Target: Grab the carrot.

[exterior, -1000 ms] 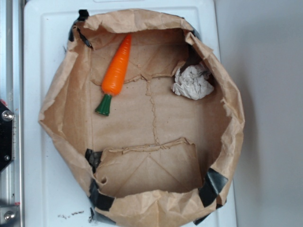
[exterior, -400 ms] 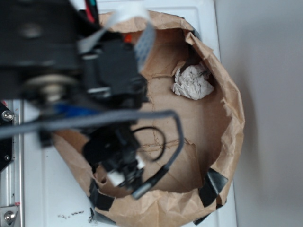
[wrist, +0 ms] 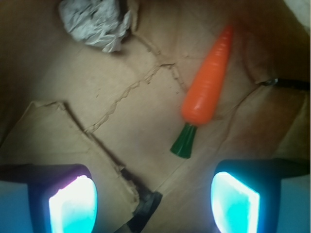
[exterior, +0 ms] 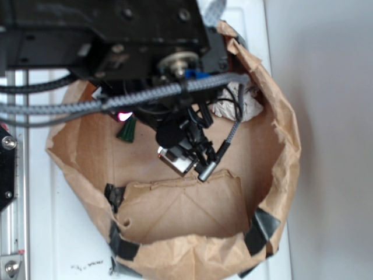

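wrist view: glossy orange plastic toy carrot [wrist: 208, 87] w/ dark green stem lies flat on floor of brown paper bag [wrist: 73, 97], ahead of gripper [wrist: 154, 204], untouched; jaws spread wide, empty. crumpled white paper ball [wrist: 95, 22] at far left, well apart.

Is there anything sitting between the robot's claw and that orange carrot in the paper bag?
Nothing visible blocks it. In the wrist view the gripper is open, and only bare brown paper lies between it and the carrot. The crumpled paper ball sits well off to the other side.
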You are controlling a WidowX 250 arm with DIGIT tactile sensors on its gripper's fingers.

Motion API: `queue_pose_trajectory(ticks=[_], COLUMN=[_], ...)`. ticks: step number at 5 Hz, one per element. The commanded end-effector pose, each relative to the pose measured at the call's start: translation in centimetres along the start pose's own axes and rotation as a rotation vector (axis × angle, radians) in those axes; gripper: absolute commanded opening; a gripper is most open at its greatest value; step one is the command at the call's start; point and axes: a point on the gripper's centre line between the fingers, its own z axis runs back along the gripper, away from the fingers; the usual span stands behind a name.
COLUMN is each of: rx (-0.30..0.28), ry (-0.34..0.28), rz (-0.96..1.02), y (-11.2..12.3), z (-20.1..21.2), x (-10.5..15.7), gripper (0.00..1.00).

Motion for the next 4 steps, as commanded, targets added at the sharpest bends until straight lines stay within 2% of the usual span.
queue_pose_trajectory(ticks=[1, 3, 4], rx=[-0.015, -0.015, 0.012], ry=[-0.031, -0.031, -0.048], rz=[0.027, 0.027, 0.067], y=[1.3, 1.3, 0.8], z=[1.2, 1.2, -1.0], x=[1.0, 1.0, 2.5], gripper=[1.0, 1.0, 1.0])
